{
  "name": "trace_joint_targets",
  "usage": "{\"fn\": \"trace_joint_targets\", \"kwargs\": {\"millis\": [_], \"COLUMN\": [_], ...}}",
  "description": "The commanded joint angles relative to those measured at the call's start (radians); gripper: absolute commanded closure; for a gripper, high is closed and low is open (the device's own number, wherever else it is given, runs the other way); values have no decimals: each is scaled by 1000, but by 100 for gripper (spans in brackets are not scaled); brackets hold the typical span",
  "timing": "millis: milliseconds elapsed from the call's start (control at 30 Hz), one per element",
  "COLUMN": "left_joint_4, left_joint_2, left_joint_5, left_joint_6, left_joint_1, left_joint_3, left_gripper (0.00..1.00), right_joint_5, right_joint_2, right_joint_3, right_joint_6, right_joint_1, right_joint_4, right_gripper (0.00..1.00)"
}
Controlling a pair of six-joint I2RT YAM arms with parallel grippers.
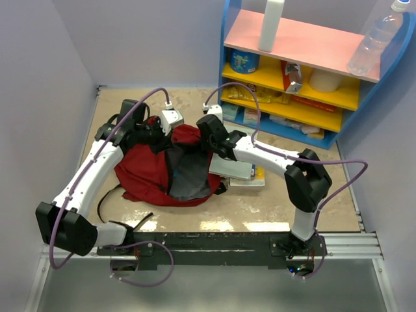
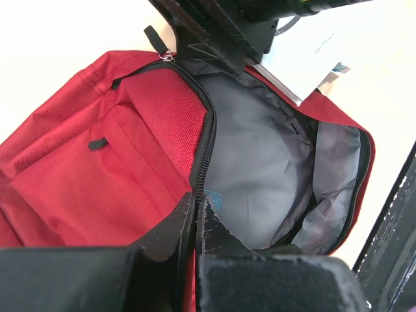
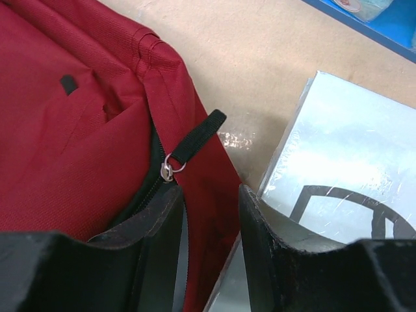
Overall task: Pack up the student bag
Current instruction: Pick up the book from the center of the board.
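The dark red student bag (image 1: 146, 172) lies on the table with its main zip open and its grey lining (image 2: 260, 162) showing. My left gripper (image 2: 196, 207) is shut on the zip edge of the bag's opening, about midway across the bag. My right gripper (image 3: 208, 195) is open and straddles the bag's red rim (image 3: 214, 182) just below the zip pull (image 3: 168, 170), one finger inside the opening and one outside. A grey-white book (image 3: 351, 149) (image 1: 235, 170) lies right beside the bag, under my right arm.
A blue shelf unit (image 1: 338, 133) with boxes, packets and bottles stands at the back right. Walls close in the table on the left and at the back. A black rail (image 1: 214, 239) runs along the near edge. A second book (image 1: 257, 179) lies under the first.
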Motion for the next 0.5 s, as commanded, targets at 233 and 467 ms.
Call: {"fn": "trace_joint_targets", "kwargs": {"millis": [233, 467], "left_joint_4": [9, 16], "left_joint_2": [-48, -46], "left_joint_5": [27, 33], "left_joint_6": [21, 19], "left_joint_1": [4, 4], "left_joint_3": [1, 0], "left_gripper": [100, 100], "right_joint_5": [57, 46], "right_joint_2": [-32, -116], "right_joint_3": [-7, -99], "right_joint_6": [22, 31], "right_joint_1": [-55, -97], "right_joint_4": [-83, -61], "right_gripper": [58, 58]}}
